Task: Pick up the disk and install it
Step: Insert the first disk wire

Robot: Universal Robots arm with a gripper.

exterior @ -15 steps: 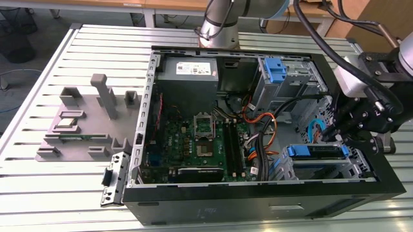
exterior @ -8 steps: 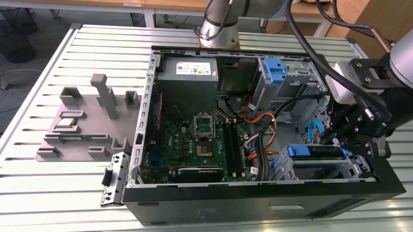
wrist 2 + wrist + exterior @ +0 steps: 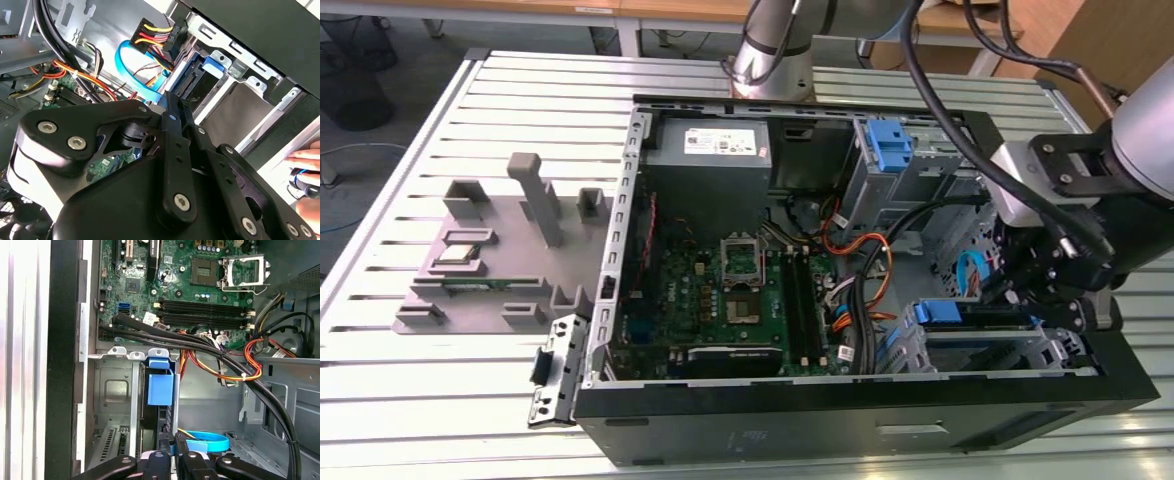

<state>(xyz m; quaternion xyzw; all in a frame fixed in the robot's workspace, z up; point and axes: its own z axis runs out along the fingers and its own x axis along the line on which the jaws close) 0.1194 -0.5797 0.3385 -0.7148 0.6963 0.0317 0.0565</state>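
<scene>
The disk (image 3: 977, 316) stands on edge in the drive cage (image 3: 987, 350) at the front corner of the open computer case, on the exterior view's right. Its blue bracket tab (image 3: 160, 385) faces the motherboard. In the second wrist view the disk's connector end (image 3: 189, 82) sits in the slot, blue bracket beside it. My gripper (image 3: 1037, 300) hangs at the disk's outer end. Its fingers (image 3: 161, 460) are shut, tips (image 3: 171, 107) right at the disk's edge; whether they touch it I cannot tell.
Black cable bundles (image 3: 200, 342) and orange and red wires (image 3: 235, 372) run beside the cage. A blue flat cable (image 3: 131, 65) loops near the fingertips. A tall blue latch (image 3: 887, 145) and grey power supply (image 3: 707, 145) stand further back. A hand (image 3: 306, 159) rests outside the case.
</scene>
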